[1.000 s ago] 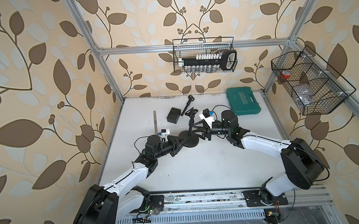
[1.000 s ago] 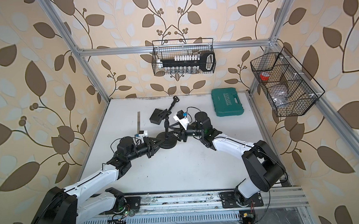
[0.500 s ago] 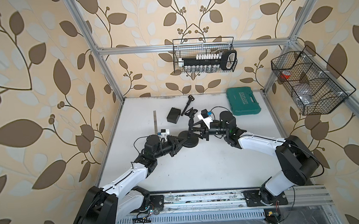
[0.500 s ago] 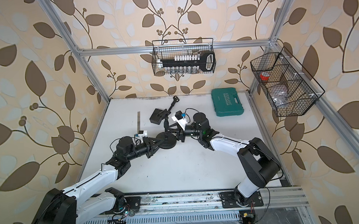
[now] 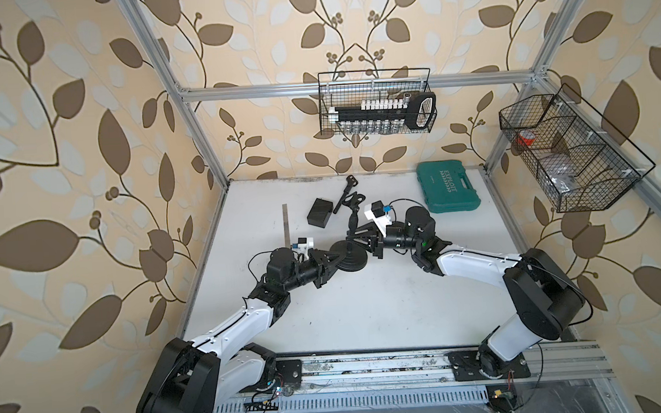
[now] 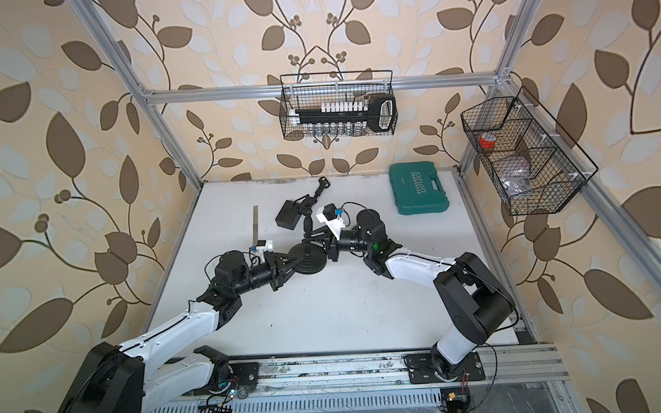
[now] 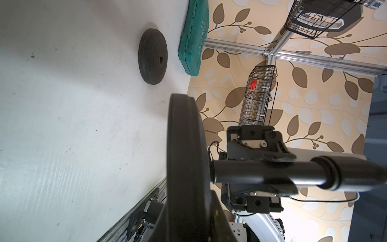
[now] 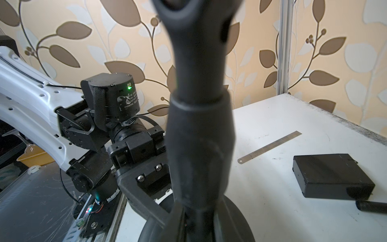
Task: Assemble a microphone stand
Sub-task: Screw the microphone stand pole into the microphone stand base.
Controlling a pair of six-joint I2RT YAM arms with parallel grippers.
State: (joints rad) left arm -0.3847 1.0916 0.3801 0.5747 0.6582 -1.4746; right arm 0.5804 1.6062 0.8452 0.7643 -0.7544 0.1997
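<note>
The microphone stand's round black base [image 5: 353,259] [image 6: 310,260] is held above the white table, with its black pole [image 5: 352,224] rising to a clip [image 5: 354,202]. My left gripper [image 5: 334,259] [image 7: 188,220] is shut on the base's rim [image 7: 184,167], reaching in from the left. From the right, my right gripper [image 5: 358,240] [image 8: 188,220] is shut on the pole [image 8: 199,136] just above the base. The left wrist view shows its fingers [image 7: 272,153] clamped on either side of the pole [image 7: 247,174].
A black box [image 5: 319,212] [image 8: 333,176], a loose black rod [image 5: 344,193] and a steel ruler [image 5: 286,226] lie behind the stand. A green case [image 5: 447,186] sits back right, with a second black disc [image 7: 152,56] beside it. Wire baskets [image 5: 377,104] [image 5: 569,153] hang on the walls.
My right gripper has closed its jaws onto the pole, having moved in slightly toward it. The left arm and the base have not moved.
</note>
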